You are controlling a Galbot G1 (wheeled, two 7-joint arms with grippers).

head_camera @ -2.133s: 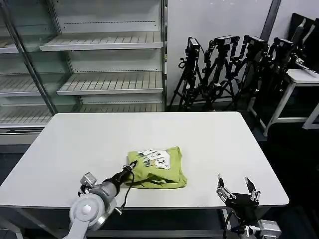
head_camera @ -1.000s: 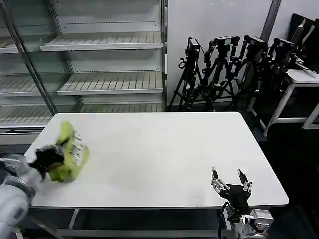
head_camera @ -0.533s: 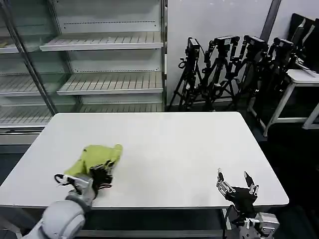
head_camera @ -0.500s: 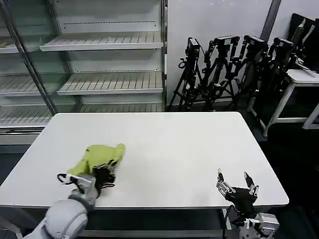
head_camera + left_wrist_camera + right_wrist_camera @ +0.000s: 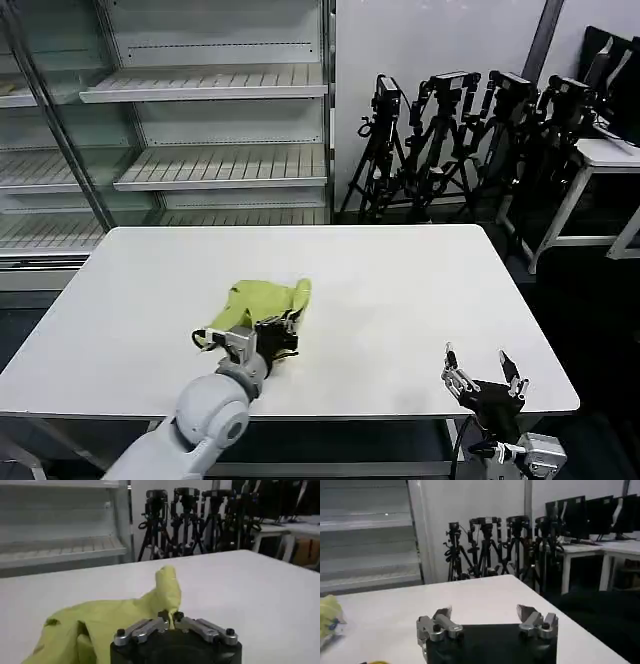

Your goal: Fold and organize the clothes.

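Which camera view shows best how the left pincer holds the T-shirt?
The left wrist view: the left pincer is shut on a raised fold of the T-shirt, seen from close. The head view shows the T-shirt bunched on the table, but the arm hides the grip. The right wrist view catches just its edge.

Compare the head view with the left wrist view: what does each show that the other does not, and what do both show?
Head view alone: the whole white table with its edges, the left arm reaching in from the near side, and the right gripper, open, waiting by the table's near right corner.

Left wrist view alone: the left gripper's fingers meeting on a fold of the T-shirt, with a peak of fabric standing up beyond them.

Both: the bunched lime T-shirt on the table, held by the left gripper, the tripods and the shelves behind.
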